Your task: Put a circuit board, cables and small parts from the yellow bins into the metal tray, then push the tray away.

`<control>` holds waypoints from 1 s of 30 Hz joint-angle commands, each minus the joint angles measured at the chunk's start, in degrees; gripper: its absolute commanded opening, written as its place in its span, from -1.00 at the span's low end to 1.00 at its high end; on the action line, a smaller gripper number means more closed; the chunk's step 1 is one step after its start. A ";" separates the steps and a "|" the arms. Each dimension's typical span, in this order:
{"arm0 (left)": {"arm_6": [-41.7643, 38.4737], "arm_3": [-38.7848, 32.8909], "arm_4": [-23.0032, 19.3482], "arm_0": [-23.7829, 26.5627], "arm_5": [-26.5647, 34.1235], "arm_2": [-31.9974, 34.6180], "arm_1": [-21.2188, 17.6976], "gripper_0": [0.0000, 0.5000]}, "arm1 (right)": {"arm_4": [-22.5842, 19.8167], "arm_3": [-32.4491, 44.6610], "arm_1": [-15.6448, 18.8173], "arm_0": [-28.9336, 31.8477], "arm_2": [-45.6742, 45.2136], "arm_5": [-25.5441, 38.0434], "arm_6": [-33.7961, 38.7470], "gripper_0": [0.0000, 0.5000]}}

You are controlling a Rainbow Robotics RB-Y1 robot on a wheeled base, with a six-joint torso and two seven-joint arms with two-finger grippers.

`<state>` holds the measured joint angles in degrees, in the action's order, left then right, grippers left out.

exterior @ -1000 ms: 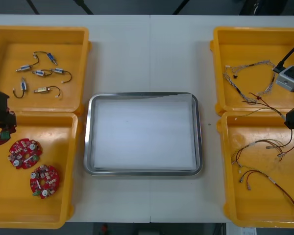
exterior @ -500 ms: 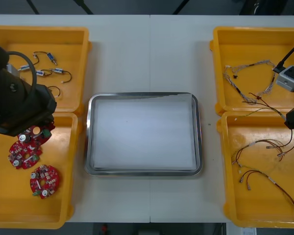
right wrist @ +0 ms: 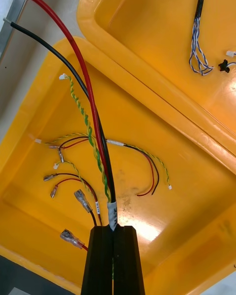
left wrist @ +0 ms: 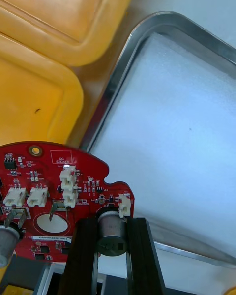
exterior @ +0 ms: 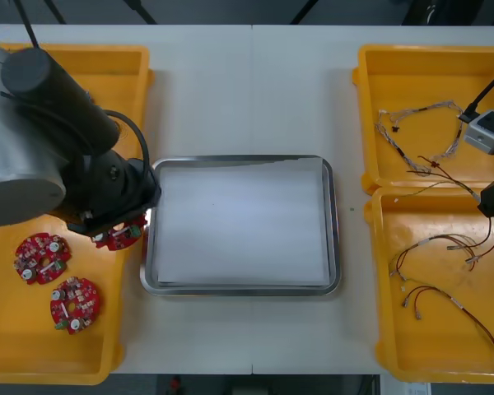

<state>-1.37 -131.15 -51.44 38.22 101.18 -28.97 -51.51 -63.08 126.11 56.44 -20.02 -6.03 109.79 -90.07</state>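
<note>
Left pincer [left wrist: 112, 223] is swinging across from the near left bin [exterior: 8, 346] to the tray [exterior: 243, 290] rim, clamping a circuit board [exterior: 122, 237]. Right pincer [right wrist: 114, 233] is pinching cables [right wrist: 98, 142] above the near right bin [exterior: 428, 346]. Tray is lying bare, so nothing is delivered yet.

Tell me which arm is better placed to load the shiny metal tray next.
Left. The left gripper is shut on a round red circuit board at the left rim of the metal tray; the right gripper, shut on red and black cables, hangs over a yellow bin farther off.
</note>
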 commanded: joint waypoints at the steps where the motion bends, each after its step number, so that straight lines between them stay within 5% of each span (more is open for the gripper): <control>1: -8.65 0.46 5.65 2.91 0.50 -4.87 5.28 -1.00 | 0.33 1.34 -0.19 -1.33 0.14 0.21 2.45 -1.00; 13: -10.14 9.51 17.61 3.44 -1.87 -13.74 15.56 -1.00 | 0.33 1.34 -0.19 -1.33 0.14 0.21 2.45 -1.00; 30: -9.70 15.05 17.52 3.35 -4.94 -15.50 19.17 -1.00 | 0.33 1.34 -0.19 -1.33 0.14 0.21 2.45 -1.00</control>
<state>-13.18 -115.88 -34.09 39.28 96.86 -43.50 -33.63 -63.08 126.11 56.44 -20.02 -6.03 109.79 -90.07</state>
